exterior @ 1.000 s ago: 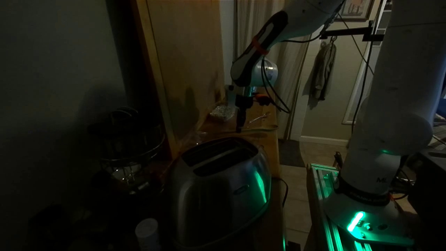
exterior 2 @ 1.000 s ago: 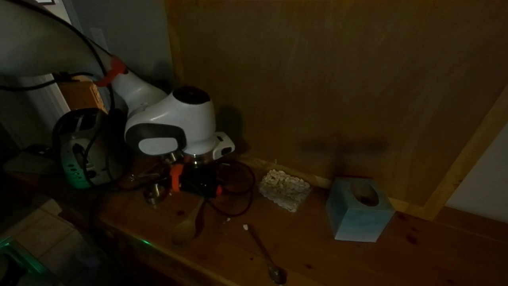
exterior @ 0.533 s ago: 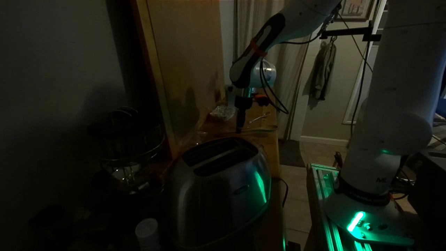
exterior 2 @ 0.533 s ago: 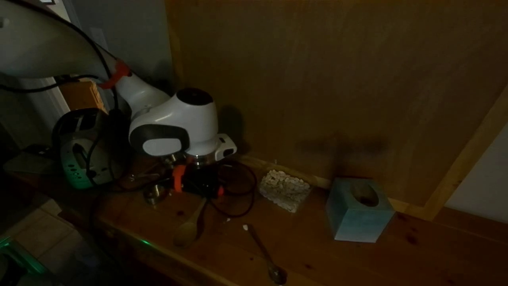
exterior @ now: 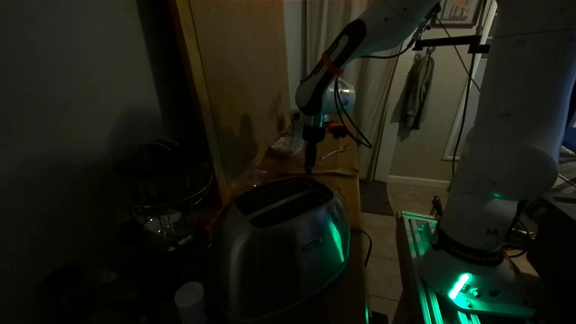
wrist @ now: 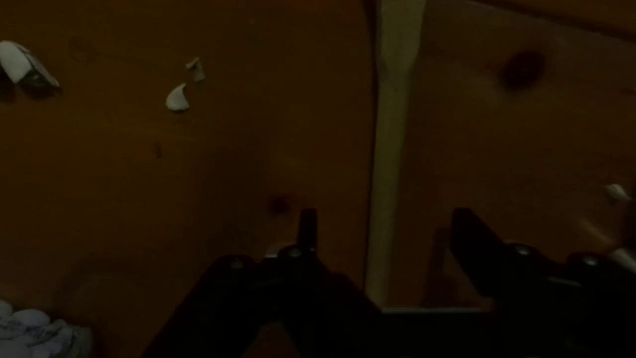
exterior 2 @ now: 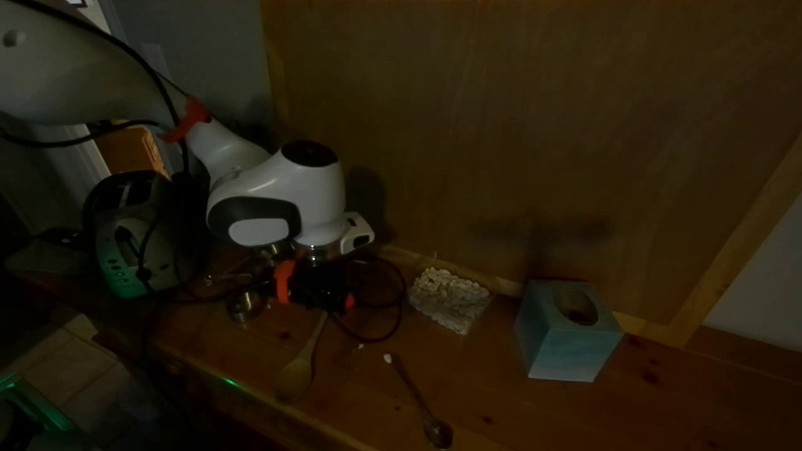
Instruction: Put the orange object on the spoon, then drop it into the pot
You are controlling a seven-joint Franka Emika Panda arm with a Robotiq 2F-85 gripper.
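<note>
Spoon (exterior 2: 295, 377), wooden, lies on the table (exterior 2: 689, 401). Wrist view: gripper (wrist: 385, 219) spread apart, the spoon's handle running between its tips, gap either side. Metal cup (exterior 2: 242, 313) near the spoon, inside too dark to read. See-through tub (exterior 2: 438, 321) on the other side, full of pale pebble-like pieces (exterior 2: 452, 285). Tissue box (exterior 2: 559, 347) beyond the tub.

Counter (exterior 2: 695, 401) & bkgd, dim

In both exterior views: toaster (exterior: 288, 252), slots up; in an exterior view: white cylinder (exterior: 190, 297) nr toaster, framed pic (exterior: 459, 10), hanging garment (exterior: 417, 94), curtain (exterior: 328, 20) in bkgd; in an exterior view: blue tissue box (exterior 2: 564, 341), white pcs (exterior 2: 450, 300) nr it, wood panel (exterior 2: 532, 125) behind
</note>
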